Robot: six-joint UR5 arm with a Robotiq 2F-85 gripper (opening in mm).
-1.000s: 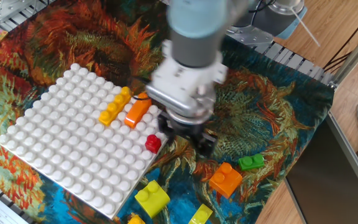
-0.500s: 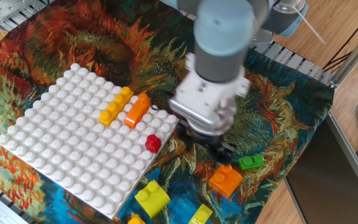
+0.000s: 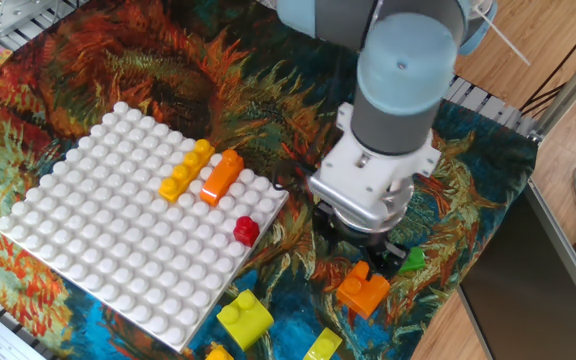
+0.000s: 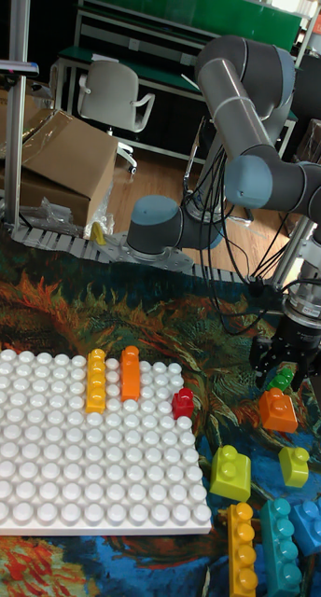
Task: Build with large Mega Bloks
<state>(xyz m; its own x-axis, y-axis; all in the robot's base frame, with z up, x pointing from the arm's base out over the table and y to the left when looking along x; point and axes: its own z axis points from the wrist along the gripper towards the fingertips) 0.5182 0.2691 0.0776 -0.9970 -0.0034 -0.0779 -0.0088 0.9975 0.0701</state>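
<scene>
Gripper (image 4: pixel 289 381): I see it spread, empty, still above the green brick (image 4: pixel 283 378).
Risk: I might nudge the orange brick (image 4: pixel 278 410) just beside it.

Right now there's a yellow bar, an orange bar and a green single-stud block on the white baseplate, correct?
Not quite: the single-stud block on the white baseplate is red, not green, as the fixed view shows. The yellow bar and orange bar are there as you say.

White studded baseplate (image 3: pixel 108 250), yellow bar (image 3: pixel 185 170), orange bar (image 3: pixel 221 176), red brick (image 3: pixel 245 231), sunflower-patterned cloth (image 3: pixel 218 70).
</scene>
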